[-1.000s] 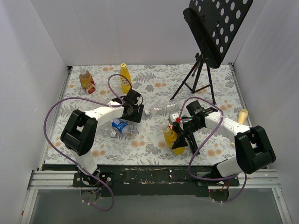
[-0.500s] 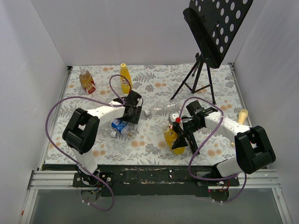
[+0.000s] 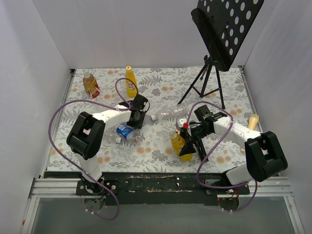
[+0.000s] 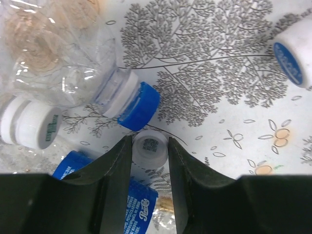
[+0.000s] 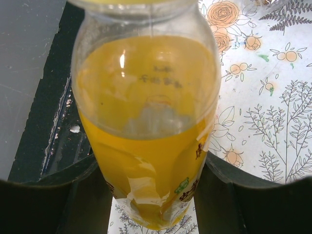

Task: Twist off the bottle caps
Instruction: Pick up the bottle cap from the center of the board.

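1. Brown bottle (image 3: pixel 90 84) stands at the upper left of the top view, well apart from my arms.
2. Standing juice bottle (image 3: pixel 130 82) is upright at the upper centre-left, just behind my left wrist.
3. My left gripper (image 4: pixel 149 140) is clamped on a small white cap (image 4: pixel 150 146), one finger on each side, at the low centre of the wrist view. I can't tell if it sits on a neck.
4. It's crowded there. A blue cap (image 4: pixel 140 106) on a clear bottle (image 4: pixel 58 53) lies just above my fingertips. A white-capped neck (image 4: pixel 34 124) is at the left edge and the blue-labelled bottle (image 4: pixel 131 200) is under my fingers. A blue-faced cap (image 4: pixel 292 56) is at the upper right, apart.
5. Long clear bottle (image 3: pixel 168 116) lies flat at mid-frame between my two grippers.
6. My right gripper (image 5: pixel 151 165) pinches the held juice bottle (image 5: pixel 146 112) on both sides. It is tilted at the lower centre-right of the top view, with its neck at the upper end.
7. Music stand (image 3: pixel 222 34) is at the upper right, with a tripod leg near my right arm. Purple cables (image 3: pixel 63 109) loop over both arms.
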Robot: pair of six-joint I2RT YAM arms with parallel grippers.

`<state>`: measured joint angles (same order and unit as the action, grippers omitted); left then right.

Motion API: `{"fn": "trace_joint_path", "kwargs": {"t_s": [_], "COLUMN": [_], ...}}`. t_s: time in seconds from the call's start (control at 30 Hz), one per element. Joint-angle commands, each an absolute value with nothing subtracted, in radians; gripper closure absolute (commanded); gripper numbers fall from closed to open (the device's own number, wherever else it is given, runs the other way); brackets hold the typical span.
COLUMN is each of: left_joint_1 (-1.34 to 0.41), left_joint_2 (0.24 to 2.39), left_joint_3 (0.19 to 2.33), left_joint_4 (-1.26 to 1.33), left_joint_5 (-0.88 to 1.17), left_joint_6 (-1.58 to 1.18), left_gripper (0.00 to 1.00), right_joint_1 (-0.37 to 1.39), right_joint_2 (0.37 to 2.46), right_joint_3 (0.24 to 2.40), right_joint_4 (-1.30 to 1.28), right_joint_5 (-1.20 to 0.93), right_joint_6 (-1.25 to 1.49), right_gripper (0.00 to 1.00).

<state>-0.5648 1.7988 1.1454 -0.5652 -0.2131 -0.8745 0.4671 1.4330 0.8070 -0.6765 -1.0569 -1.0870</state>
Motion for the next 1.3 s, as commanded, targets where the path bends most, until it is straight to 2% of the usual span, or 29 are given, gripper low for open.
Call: {"fn": "trace_joint_path", "kwargs": {"t_s": [0.0,0.3,0.5,0.9,1.03,1.27], "left_joint_1": [-0.563,-0.563,-0.563,-0.563,-0.565,-0.566], "left_joint_2": [1.737,1.698,1.68,1.782,1.809,1.838], "left_joint_3": [1.158,1.158,1.149,1.175,1.177,1.18], "left_joint_4": [-0.558,-0.549,-0.505,-0.454,-0.46,-0.482], "left_joint_5": [-0.129,-0.046,-0.017,-0.035,-0.046,-0.057], "left_joint_6": [-0.861,-0.853,-0.851,-0.876,-0.877,-0.882], "left_gripper": [0.76,0.81,0.78,0.76,0.73,0.58], "right_joint_1": [0.474,0.474,0.474,0.474,0.474,0.474], "right_joint_2": [1.414,1.413,1.413,1.411,1.413,1.414], "right_joint_3": [0.816,0.816,0.816,0.816,0.816,0.816], "right_joint_4": [-0.676,-0.677,-0.677,-0.676,-0.677,-0.678], "right_joint_5": [-1.055,-1.054,-1.052,-1.049,-1.048,-1.049], "right_joint_6": [-1.092,-1.091,-1.094,-1.094,-1.095,-1.095], "right_gripper": [0.94,0.94,0.94,0.94,0.94,0.94]}}
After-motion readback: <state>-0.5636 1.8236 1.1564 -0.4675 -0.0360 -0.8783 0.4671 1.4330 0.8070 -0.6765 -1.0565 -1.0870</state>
